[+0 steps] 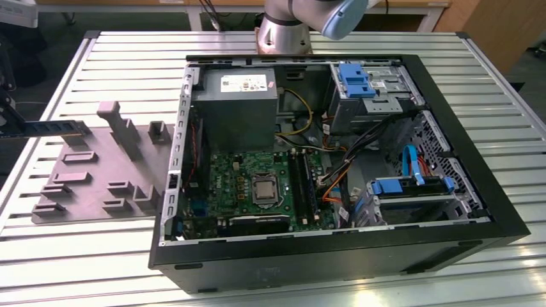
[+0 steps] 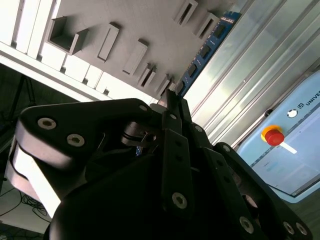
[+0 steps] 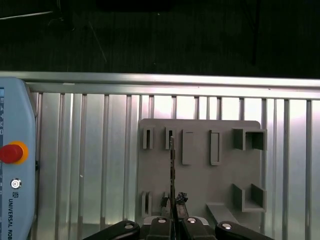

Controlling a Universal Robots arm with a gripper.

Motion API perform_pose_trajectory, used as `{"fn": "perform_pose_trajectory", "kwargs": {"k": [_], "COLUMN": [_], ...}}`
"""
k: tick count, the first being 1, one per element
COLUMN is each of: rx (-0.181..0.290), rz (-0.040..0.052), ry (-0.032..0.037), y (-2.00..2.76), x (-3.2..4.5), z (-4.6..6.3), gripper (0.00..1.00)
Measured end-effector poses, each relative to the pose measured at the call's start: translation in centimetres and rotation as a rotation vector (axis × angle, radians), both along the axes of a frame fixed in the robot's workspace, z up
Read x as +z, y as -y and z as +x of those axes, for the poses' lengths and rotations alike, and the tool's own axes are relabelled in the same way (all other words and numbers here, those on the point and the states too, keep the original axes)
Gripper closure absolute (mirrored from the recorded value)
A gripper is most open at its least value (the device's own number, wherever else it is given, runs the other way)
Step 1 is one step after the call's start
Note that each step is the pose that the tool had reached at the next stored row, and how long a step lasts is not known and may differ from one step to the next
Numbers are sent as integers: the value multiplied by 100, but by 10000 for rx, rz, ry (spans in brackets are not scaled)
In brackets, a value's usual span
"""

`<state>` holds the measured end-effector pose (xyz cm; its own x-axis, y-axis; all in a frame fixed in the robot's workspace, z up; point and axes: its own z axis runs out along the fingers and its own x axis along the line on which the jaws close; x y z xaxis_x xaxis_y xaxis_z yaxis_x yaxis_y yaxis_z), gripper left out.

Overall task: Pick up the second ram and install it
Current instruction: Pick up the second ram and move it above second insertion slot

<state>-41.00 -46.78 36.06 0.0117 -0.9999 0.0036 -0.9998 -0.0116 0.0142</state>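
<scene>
The second ram (image 1: 55, 127) is a thin dark blue-green strip held level above the grey slotted holder (image 1: 94, 185), at the exterior view's left. My gripper (image 1: 9, 121) sits at that view's left edge, shut on one end of the strip. In the second wrist view the ram (image 2: 205, 50) runs out from between the black fingers (image 2: 176, 131) of the gripper (image 2: 171, 100). In the first wrist view the ram (image 3: 172, 170) shows edge-on over the holder (image 3: 200, 175), with the gripper (image 3: 173, 216) closed around it.
An open black computer case (image 1: 477, 192) lies on the slatted metal table (image 1: 102, 262), with the green motherboard (image 1: 247, 179), black slot rails (image 1: 300, 182) and grey power-supply box (image 1: 234, 109) inside. A pendant with a red button (image 3: 12, 152) lies on the table beside the holder.
</scene>
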Motion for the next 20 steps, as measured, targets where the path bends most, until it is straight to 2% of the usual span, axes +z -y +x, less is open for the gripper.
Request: {"fn": "perform_pose_trajectory", "kwargs": {"k": [13,20], "rx": [0,0], "rz": [0,0], "ry": [-1,0], "y": [0,0], "x": [50,123], "z": [1,1], "gripper": [86,86]}}
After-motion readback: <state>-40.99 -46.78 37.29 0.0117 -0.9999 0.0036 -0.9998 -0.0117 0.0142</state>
